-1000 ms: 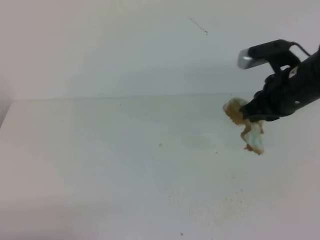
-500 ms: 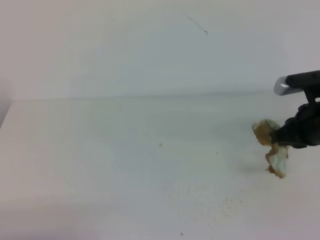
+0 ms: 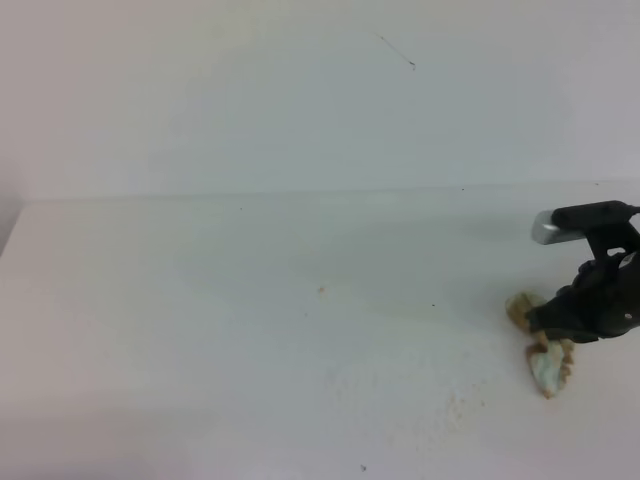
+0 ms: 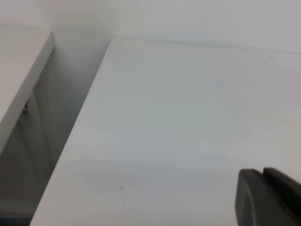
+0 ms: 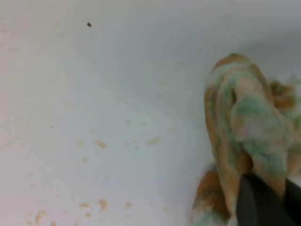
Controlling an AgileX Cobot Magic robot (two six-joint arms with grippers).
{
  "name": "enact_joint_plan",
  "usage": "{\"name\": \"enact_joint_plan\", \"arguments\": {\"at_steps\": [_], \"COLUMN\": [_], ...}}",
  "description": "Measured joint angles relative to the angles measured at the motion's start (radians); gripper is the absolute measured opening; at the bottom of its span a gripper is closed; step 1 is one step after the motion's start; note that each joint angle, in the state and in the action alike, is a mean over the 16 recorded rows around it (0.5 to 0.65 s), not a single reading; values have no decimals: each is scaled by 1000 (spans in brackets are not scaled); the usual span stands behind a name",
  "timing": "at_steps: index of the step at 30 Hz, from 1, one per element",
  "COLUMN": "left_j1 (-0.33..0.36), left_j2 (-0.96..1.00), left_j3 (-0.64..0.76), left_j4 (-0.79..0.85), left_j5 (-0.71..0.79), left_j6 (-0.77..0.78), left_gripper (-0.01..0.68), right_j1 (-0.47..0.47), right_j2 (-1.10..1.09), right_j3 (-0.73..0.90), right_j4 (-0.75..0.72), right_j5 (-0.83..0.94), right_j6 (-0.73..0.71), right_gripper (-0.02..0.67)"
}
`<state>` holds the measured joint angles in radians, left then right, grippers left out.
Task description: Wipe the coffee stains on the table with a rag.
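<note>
The rag (image 3: 545,360), a pale blue-white wad stained tan-brown, rests against the white table (image 3: 200,300) at the far right. My right gripper (image 3: 547,322) is shut on its upper part. In the right wrist view the rag (image 5: 244,127) fills the right side, pinched by the dark fingertips (image 5: 256,200) at the bottom. The coffee stains show only as faint scattered tan flecks (image 3: 455,402) left of the rag, seen closer as small orange-brown flecks (image 5: 99,143). My left gripper (image 4: 268,197) hangs shut and empty over bare table (image 4: 188,117); the exterior high view does not show it.
A white wall rises behind the table's back edge (image 3: 300,193). A tiny yellowish speck (image 3: 321,290) lies near the middle. In the left wrist view the table's left edge (image 4: 75,141) drops into a gap beside another white surface (image 4: 19,70).
My right gripper carried the rag to the right and down, from above the table to resting on its surface near the right edge of view. Nothing else moved.
</note>
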<state>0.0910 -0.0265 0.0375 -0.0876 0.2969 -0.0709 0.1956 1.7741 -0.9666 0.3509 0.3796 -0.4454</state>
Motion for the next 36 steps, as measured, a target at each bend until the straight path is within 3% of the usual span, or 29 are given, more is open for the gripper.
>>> {"name": "enact_joint_plan", "arguments": {"at_steps": [10,24,27,31,36], "left_j1": [0,0,0,0,0], "left_j2": [2,0,0,2,2], "left_j3": [-2,0,0,-2,-2], "left_j4": [-1,-2,-2,-1,-1], "left_j5": [0,-1,-1,1,1], "left_j6": [0,0,0,0,0], "left_gripper": [-2,-1,-1,-1,0], "right_j1": [11,14,14,14,14], "right_j2": [16,-61,-117,-215,-362], "right_j3": [2,0,0,0,1], "right_j4": [75,96,95,93,90], "right_j5": [-5,-16,-7,22,93], "right_j6": [-81,-143,-151,-170,-196], "right_gripper": [24,385,428,388,255]}}
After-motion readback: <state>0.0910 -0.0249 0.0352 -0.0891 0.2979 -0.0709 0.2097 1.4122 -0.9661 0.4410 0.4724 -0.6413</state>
